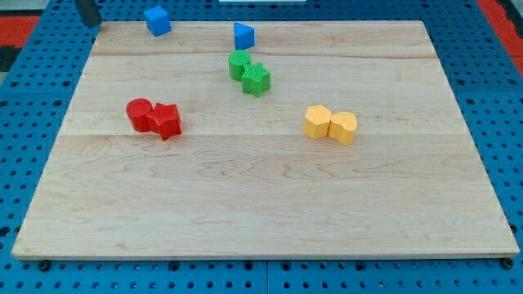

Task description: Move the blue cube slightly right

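So, the blue cube (158, 20) is sitting way up at the top edge of the wooden board (261, 204), in the upper left of the frame. My tip (91, 22) is over at the far upper left corner, dark and cut off by the frame's top edge, left of the cube with a clear gap between them, not touching. It's just a plain rod, no jaws to open or close, and it's got hold of nothing.

Further right along that top edge there's a second blue block (243, 35), more of a wedge or triangle shape as far as I can tell. Just below it are two green blocks touching each other: a rounded green one (239, 64) and a ridged, star-ish green one (257, 78) down to its right.

Middle left of the frame has a red pair pressed together, a red cylinder (140, 114) and a spiky red block (167, 121). Right of centre, two yellow blocks sit side by side and touching, a yellow one with flat faces (318, 122) and a rounder yellow one (344, 127).
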Motion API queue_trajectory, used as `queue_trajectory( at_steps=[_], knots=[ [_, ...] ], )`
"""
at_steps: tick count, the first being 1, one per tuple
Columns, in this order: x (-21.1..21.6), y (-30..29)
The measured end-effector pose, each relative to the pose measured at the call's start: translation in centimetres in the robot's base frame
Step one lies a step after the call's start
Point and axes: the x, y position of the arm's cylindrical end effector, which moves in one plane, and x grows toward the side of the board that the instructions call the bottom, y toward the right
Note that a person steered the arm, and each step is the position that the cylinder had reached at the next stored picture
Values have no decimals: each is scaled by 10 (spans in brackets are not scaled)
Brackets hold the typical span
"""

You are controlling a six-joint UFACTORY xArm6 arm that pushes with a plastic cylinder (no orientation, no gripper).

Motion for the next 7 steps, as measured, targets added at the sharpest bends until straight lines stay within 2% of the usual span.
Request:
queue_trajectory(
  at_steps=[1, 2, 3, 4, 5, 6, 7],
  knots=[
    [2, 89],
    [3, 120],
    [3, 120],
    [33, 115],
    [80, 154],
    [83, 200],
    [85, 216]
  ],
)
